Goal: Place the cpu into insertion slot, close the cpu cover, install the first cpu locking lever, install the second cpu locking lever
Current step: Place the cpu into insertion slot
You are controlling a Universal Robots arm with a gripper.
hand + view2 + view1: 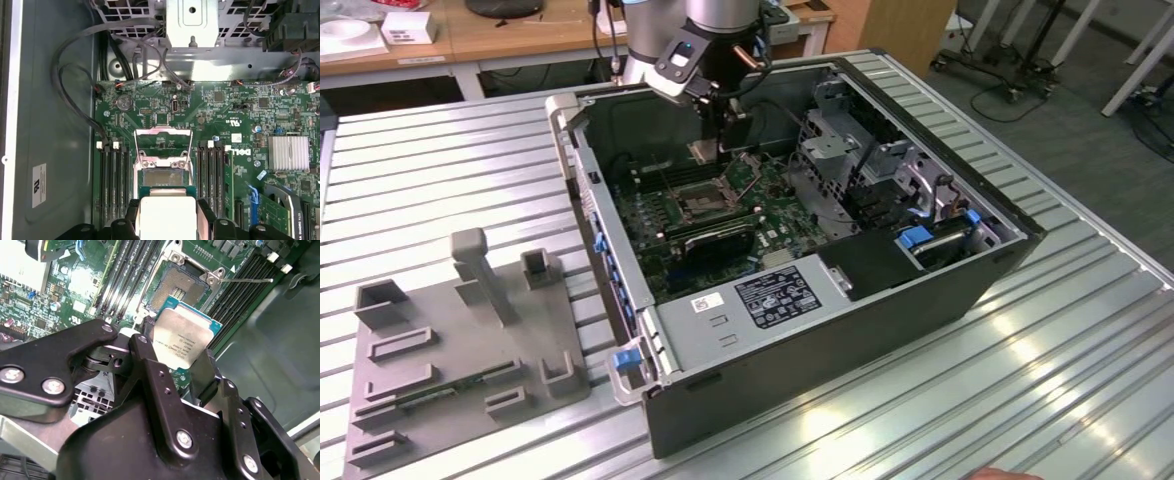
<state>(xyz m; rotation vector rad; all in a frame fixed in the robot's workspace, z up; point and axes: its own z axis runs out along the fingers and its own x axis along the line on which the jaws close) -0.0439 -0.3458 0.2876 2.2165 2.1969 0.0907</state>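
My gripper (708, 150) is inside the open computer case, shut on the cpu (185, 337), a flat square chip with a silvery-tan top clamped between two black fingers (150, 365). The cpu (165, 215) hangs above the board, close to the insertion slot (162, 177), whose contact field lies bare. In the second wrist view the slot (182, 282) sits just past the chip's edge. The cpu cover (164, 142), a thin silver frame, stands flipped open on the slot's side toward the drive cage. A thin wire locking lever (250, 280) sticks out beside the slot.
Memory slots (112, 175) run along both sides of the slot. A metal drive cage (834, 150) and black cables (75, 100) crowd the case's inside. A grey fixture plate (454, 340) with holders lies on the slatted table at the exterior view's left.
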